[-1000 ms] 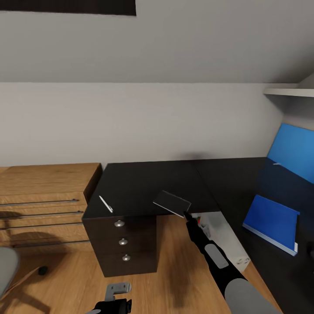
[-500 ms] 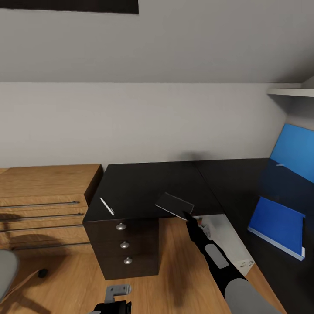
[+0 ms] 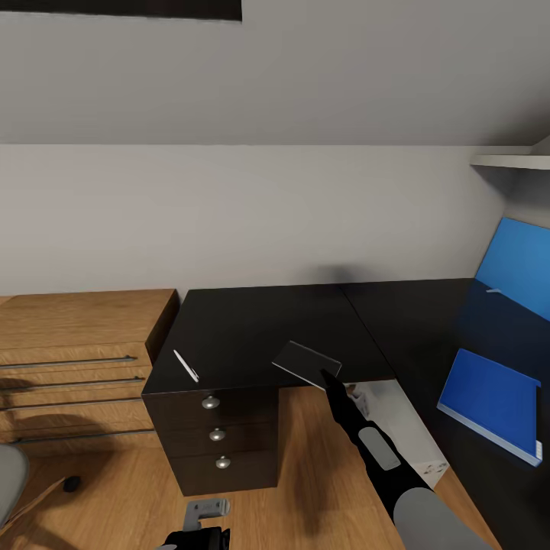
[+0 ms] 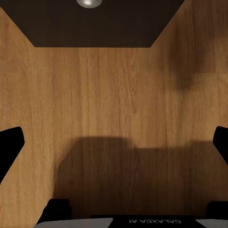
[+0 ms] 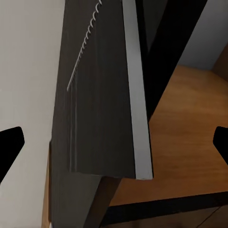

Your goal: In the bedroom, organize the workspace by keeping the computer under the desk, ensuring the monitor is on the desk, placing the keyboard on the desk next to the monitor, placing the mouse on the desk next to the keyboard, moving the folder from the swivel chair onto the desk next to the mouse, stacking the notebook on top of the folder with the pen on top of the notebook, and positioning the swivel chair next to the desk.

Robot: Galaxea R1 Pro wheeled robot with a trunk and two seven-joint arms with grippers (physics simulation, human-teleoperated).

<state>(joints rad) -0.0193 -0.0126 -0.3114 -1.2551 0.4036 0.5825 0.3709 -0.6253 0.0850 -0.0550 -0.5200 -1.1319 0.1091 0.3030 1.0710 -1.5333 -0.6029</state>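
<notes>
The right claw (image 3: 326,376) sits at the near edge of the desk (image 3: 252,321), by the near corner of the dark, spiral-bound notebook (image 3: 306,362); in the right wrist view the notebook (image 5: 102,95) is between the wide-open fingers, with free space on both sides. From there the blue folder (image 3: 493,402) lies well off to the robot's right on the other wing of the desk, so the carry probably runs rightward. The pen (image 3: 186,365) lies to the left (nearer the left arm). The left claw (image 4: 114,142) hangs open over bare wooden floor.
</notes>
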